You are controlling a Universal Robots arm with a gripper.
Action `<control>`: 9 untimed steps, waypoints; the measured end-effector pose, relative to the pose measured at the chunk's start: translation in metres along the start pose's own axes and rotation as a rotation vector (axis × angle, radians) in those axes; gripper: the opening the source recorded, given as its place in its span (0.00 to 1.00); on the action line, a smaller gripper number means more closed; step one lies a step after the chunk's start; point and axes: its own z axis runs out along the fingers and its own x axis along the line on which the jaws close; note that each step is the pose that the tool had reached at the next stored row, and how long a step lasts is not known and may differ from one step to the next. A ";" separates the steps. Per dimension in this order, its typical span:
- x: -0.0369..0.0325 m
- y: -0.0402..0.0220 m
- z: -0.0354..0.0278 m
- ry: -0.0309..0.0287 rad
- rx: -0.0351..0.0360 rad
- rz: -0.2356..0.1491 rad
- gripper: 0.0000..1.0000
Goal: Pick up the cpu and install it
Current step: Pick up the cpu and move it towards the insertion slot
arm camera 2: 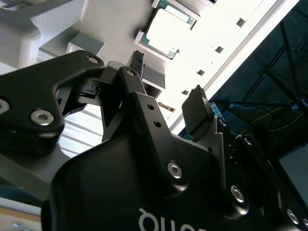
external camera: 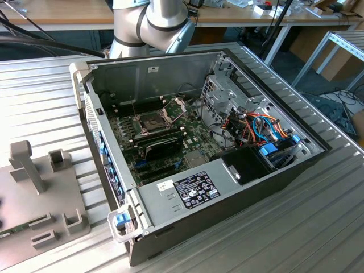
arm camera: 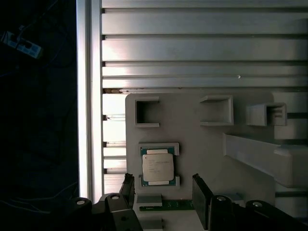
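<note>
The cpu (arm camera: 157,168) is a small square chip with a silver-grey top, lying flat in a low holder on a grey fixture plate (arm camera: 192,134). In the second wrist view the cpu (arm camera 2: 168,31) lies beyond the fingertips. My gripper (arm camera: 163,197) (arm camera 2: 167,82) hovers above the chip, open, its two black fingers (arm camera: 201,202) spread wider than the chip and holding nothing. In the exterior view an open computer case (external camera: 227,187) shows the motherboard socket (external camera: 152,120), with its metal frame (external camera: 175,107) hinged up.
The fixture plate (external camera: 34,193) carries upright brackets and empty pockets (arm camera: 147,113). It rests on a slotted aluminium table (arm camera: 202,43), whose edge (arm camera: 89,96) runs close beside the chip. A black expansion card (external camera: 162,145) and cables (external camera: 256,128) crowd the case near the socket.
</note>
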 end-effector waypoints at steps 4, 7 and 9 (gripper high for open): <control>-0.0001 0.0000 0.0006 -0.0003 0.0006 0.000 0.60; 0.0000 0.0000 0.0021 -0.0002 0.0046 0.000 0.60; 0.0000 -0.0001 0.0037 -0.0002 0.0090 0.000 0.60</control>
